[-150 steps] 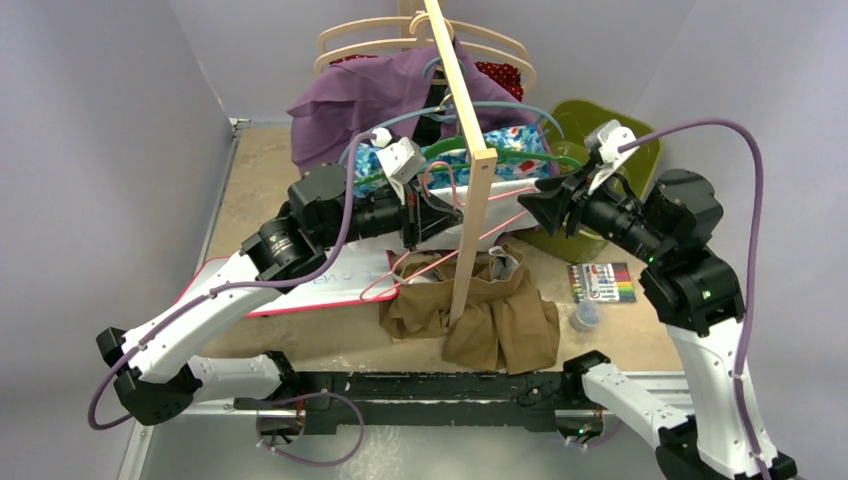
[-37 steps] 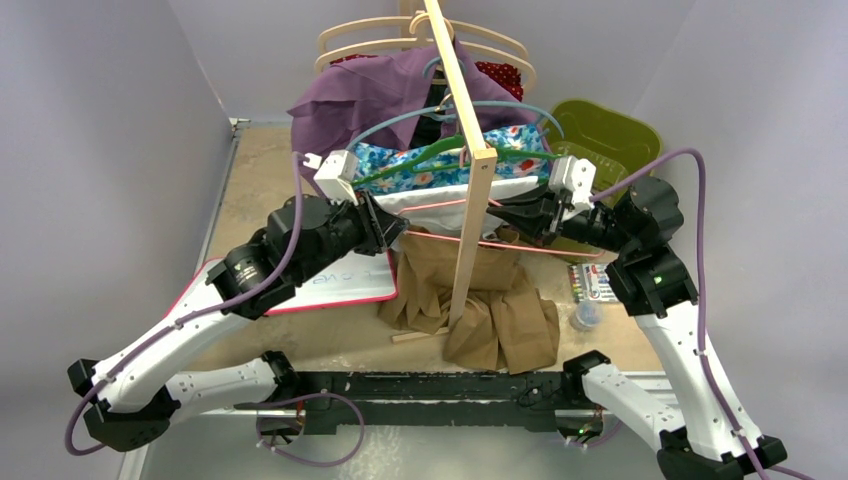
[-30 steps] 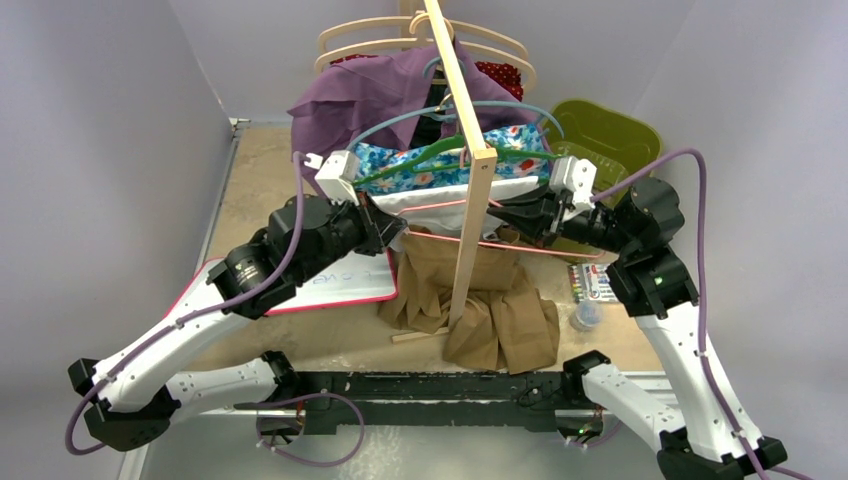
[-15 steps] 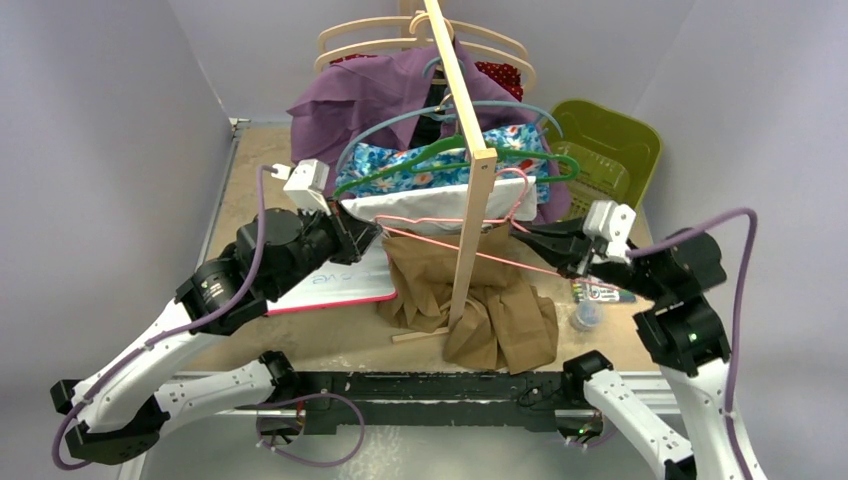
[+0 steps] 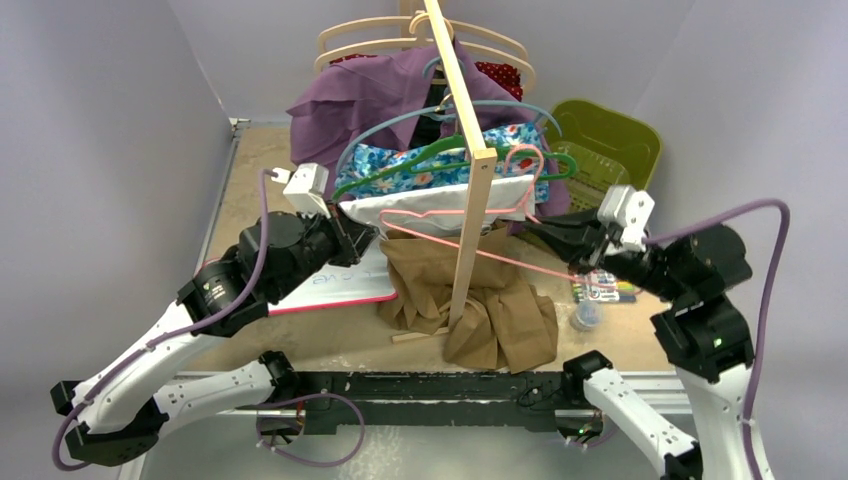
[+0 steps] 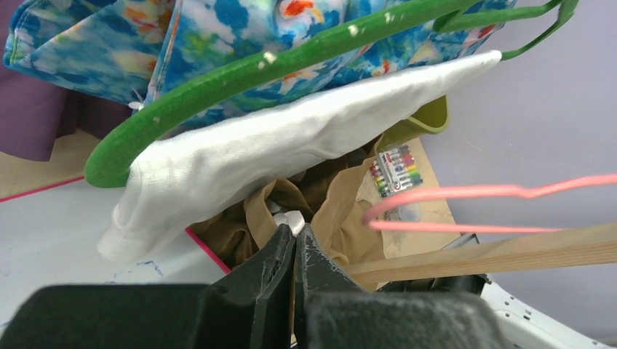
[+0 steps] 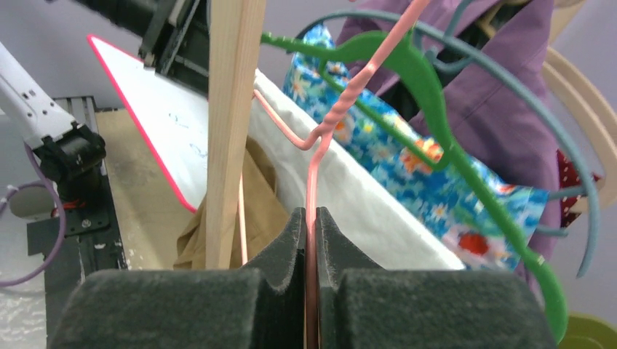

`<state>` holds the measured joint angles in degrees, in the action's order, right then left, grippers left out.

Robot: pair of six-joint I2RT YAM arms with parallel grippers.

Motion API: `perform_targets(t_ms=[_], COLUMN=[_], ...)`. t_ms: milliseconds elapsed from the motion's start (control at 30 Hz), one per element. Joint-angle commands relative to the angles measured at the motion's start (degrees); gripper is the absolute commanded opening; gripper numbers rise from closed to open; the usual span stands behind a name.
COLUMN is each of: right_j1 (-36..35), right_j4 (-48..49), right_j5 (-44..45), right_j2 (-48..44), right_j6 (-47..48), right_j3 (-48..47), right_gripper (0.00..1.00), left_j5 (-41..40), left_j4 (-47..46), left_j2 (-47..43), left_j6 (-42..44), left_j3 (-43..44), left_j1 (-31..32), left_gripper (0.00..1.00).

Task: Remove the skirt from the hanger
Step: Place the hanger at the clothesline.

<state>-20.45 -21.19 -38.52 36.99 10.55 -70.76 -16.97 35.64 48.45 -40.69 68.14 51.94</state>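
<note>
The tan skirt lies bunched on the table at the foot of the rack, with its upper left corner lifted. My left gripper is shut on that corner. In the left wrist view the jaws are pressed together, with tan skirt cloth around them and a small white bit at their tips. The pink wire hanger hangs tilted above the skirt, hook up at the right. My right gripper is shut on its wire, and the pink hanger runs up out of the closed right gripper.
The wooden rack post stands between the arms. It carries a green hanger with floral cloth, a white garment and a purple one. A green basket sits back right. A whiteboard lies left, a marker pack right.
My arms have drawn apart. The right gripper pulled the pink hanger right and nearer, tipping its hook up. The left gripper drew back left, and the skirt's top now reaches higher.
</note>
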Motion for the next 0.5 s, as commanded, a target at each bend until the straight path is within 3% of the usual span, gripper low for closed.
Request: perform_targets(t_ms=[0,267,467], right_j1=[0.12,0.12,0.07], right_j4=[-4.69,-6.49,-0.99], right_j5=[-2.91,-14.43,-19.33], right_j2=[8.91,16.96,19.24], right_j6=[1.59,3.51,-1.55], right_j3=[-10.69,-16.68,-18.42], right_gripper=[0.0,0.0,0.0], left_j5=[-1.62,-2.18,-0.85], left_j4=[-4.35,-6.67,-7.96], left_j2=[-2.64,-6.96,-7.79], left_j6=[0.32,-2.45,-3.38], left_j3=[-2.14,-7.3,-9.15], left_j1=[0.17,0.16,0.18], left_gripper=[0.0,0.0,0.0])
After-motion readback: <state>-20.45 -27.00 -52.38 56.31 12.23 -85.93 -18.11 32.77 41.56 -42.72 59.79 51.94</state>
